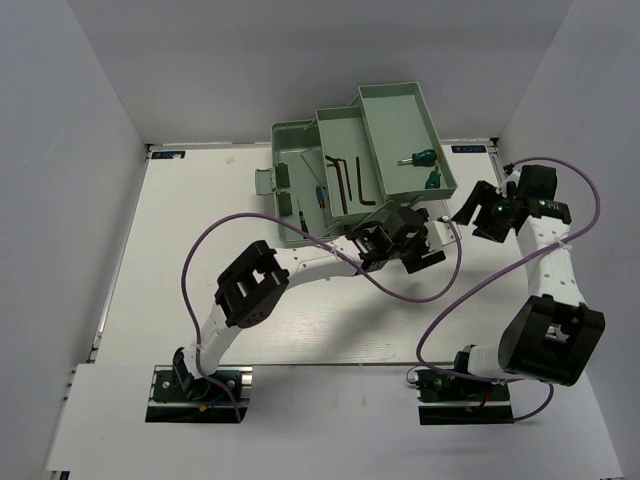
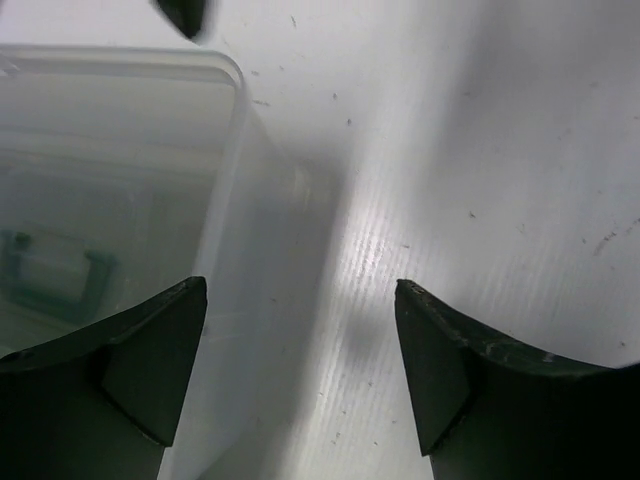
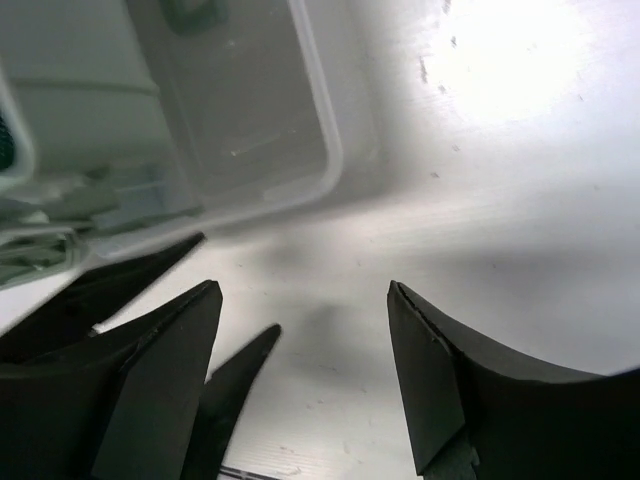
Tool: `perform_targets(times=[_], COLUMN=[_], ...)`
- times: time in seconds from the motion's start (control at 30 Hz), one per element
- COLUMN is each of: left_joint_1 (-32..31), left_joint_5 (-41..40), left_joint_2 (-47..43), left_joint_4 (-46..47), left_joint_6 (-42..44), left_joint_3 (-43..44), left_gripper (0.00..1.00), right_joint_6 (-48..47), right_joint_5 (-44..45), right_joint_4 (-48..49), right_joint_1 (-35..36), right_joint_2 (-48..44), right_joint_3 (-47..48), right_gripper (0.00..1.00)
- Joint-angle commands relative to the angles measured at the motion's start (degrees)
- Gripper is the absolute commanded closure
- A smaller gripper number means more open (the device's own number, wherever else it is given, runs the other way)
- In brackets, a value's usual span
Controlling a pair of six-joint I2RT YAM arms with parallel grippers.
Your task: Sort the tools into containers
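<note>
Screwdrivers (image 1: 420, 157) lie in tray (image 1: 395, 115), apart from right gripper (image 1: 476, 222).

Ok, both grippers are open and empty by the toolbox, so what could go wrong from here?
1. The left gripper and right gripper hang open close together by the near right corner of the toolbox; either moving could clip the other.
2. The left gripper is at the edge of a toolbox tray; lowering could snag or shove it.
3. The loose purple cable beside the left arm might catch.

Toolbox at tabletop's 12 o'clock: stubby green screwdrivers (image 1: 421, 158) in right tray (image 1: 392, 120), hex keys (image 1: 340, 185) in middle tray (image 1: 340, 130), thin screwdrivers (image 1: 301, 213) in base (image 1: 290, 145).
</note>
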Motion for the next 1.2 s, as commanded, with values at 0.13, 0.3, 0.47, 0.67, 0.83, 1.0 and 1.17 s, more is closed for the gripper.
perform_targets(times=[0.13, 0.3, 0.47, 0.67, 0.83, 1.0, 1.17], left_joint_1=[0.7, 0.0, 0.7, 1.4, 1.4, 1.4, 1.4], left_joint_5=[-7.0, -7.6, -6.2, -5.3, -4.7, -4.7, -4.1], left_joint_2=[0.4, -0.2, 0.9, 3.6, 4.9, 5.4, 4.9], left_joint_4=[6.4, 6.4, 7.0, 8.6, 8.6, 7.5, 6.3], left_joint_6=[3.8, 5.7, 5.1, 3.3, 1.4, 0.8, 0.2], left_joint_3=[3.8, 3.9, 2.5, 1.8, 1.8, 1.3, 0.7], left_gripper=[0.14, 0.14, 0.13, 0.13, 0.24, 0.56, 0.81], right_joint_6=[-2.8, -3.4, -3.1, -3.2, -2.4, -2.1, -1.6], right_joint_5=[-0.6, -1.1, -1.7, -1.7, -1.3, -1.1, -1.1], right_joint_4=[-0.7, 0.0, -0.2, 0.9, 2.2, 2.8, 3.1], right_joint_1=[-3.7, -4.7, -5.2, -5.7, -5.7, -6.0, -6.3], right_joint_2=[-2.0, -2.3, -2.3, -2.0, -2.1, -1.9, -1.4], right_joint_3=[-5.4, -7.4, -7.6, -7.8, -7.6, -7.9, -8.3], right_gripper=[0.27, 0.27, 0.27, 0.27, 0.27, 0.27, 0.27])
